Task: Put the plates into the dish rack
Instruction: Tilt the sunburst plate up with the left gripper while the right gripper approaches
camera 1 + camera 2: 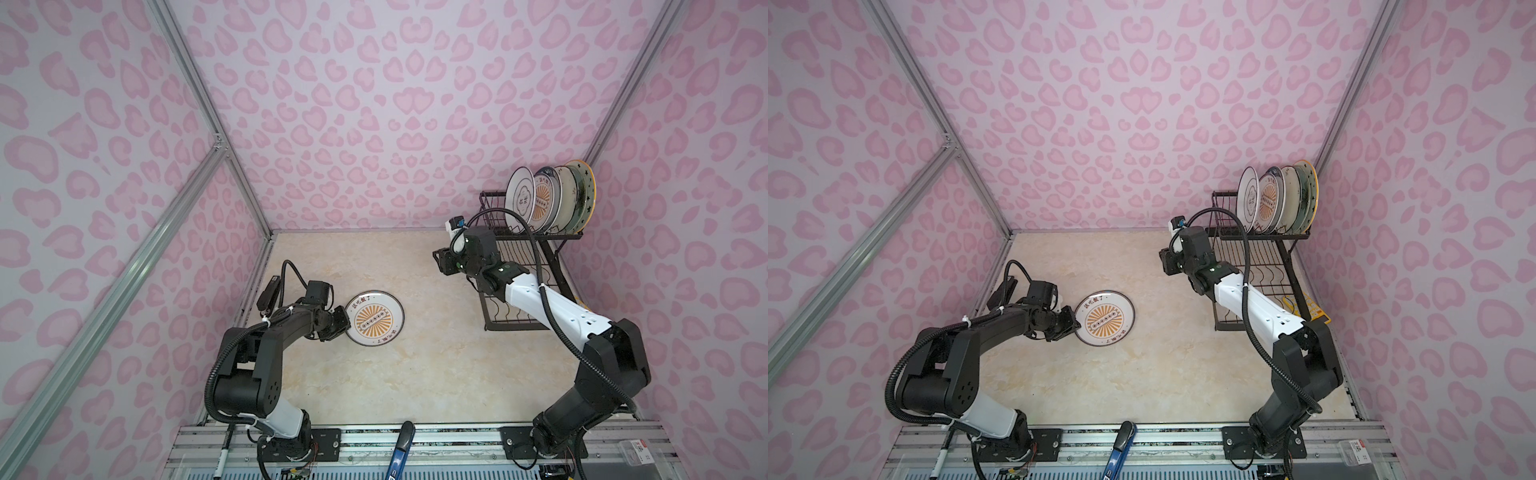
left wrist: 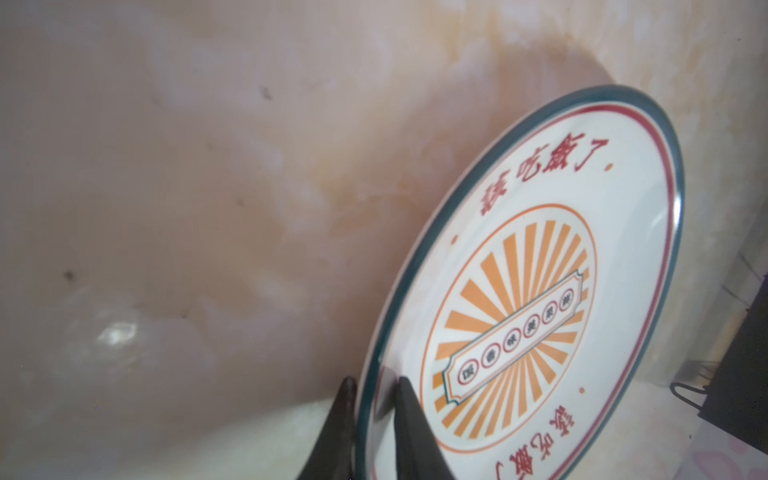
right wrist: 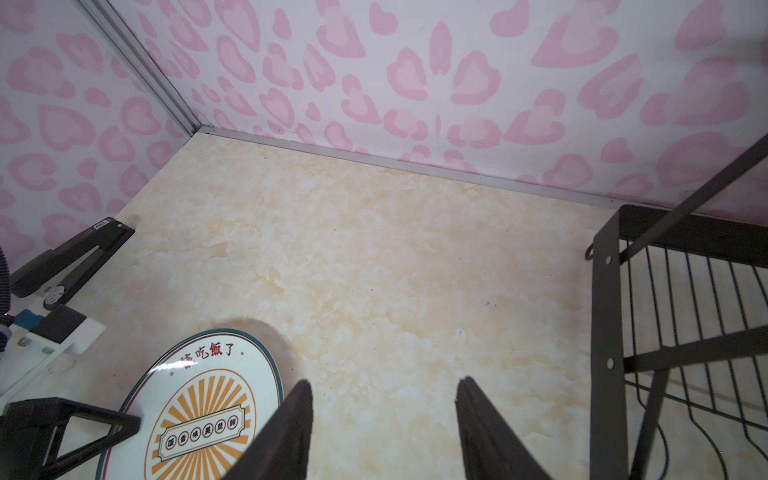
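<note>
An orange-sunburst plate [image 1: 374,318] [image 1: 1104,318] with a dark rim and red lettering lies left of the table's middle. My left gripper [image 1: 345,323] [image 1: 1077,325] is shut on its left rim. In the left wrist view one finger sits under the plate [image 2: 540,311] and one on top, at the gripper [image 2: 376,382]. My right gripper [image 1: 436,258] [image 3: 384,384] hangs open and empty above the table, beside the dish rack [image 1: 523,266] [image 1: 1262,266] [image 3: 606,311]. Several plates [image 1: 548,199] stand upright in the rack's upper tier. The lower tier's slots hold nothing that I can see.
Pink patterned walls close in the table on three sides. The rack stands against the right wall at the back. A blue-handled tool [image 1: 401,451] and a marker pen [image 1: 222,461] lie on the metal rail at the front edge. A yellow item [image 1: 1308,307] shows behind the rack's lower tier.
</note>
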You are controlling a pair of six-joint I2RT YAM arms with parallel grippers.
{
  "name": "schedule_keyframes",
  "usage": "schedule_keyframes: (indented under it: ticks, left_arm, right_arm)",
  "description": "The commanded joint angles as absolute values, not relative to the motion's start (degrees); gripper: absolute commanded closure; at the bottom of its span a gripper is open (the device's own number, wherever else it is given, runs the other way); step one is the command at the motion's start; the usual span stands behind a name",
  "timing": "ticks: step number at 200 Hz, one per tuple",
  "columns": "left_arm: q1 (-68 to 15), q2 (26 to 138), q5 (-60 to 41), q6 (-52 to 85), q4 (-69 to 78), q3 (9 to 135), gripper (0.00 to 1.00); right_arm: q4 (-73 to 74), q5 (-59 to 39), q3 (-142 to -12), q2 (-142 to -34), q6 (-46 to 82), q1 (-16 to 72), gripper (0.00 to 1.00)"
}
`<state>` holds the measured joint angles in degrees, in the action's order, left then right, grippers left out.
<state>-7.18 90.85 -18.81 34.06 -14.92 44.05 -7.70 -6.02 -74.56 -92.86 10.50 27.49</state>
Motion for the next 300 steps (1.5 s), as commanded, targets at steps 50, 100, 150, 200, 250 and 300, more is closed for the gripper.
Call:
schedule_keyframes:
  ticks: [50,100,150,200,250,300]
  left_arm:
    - [-6.7,93.9,-18.3,34.6,-11.8,44.6,0.92]
    - [-6.4,96.8,-20.5,34.7,-9.1,47.2,0.97]
    - [-5.8,99.0,-24.2,33.5,-7.3,49.7,0.97]
    - [-5.3,98.9,-28.4,31.7,-6.3,51.1,0.97]
    - [-5.1,97.0,-31.2,30.7,-6.0,51.5,0.97]
    - [-4.7,97.0,-36.4,33.3,-0.7,51.0,0.97]
  right_arm:
    - [-7.2,-5.8,-73.0,-92.4,11.4,27.5,0.45]
    - [-5.6,-7.6,-70.2,-91.9,13.7,27.6,0.45]
    - [-0.4,-13.2,-65.2,-92.8,20.3,27.7,0.45]
    - [3.9,-17.6,-62.4,-94.8,25.7,28.1,0.45]
    - [5.2,-19.3,-62.5,-96.4,27.7,28.1,0.45]
    - [6.4,-21.6,-62.3,-98.4,29.6,28.0,0.42]
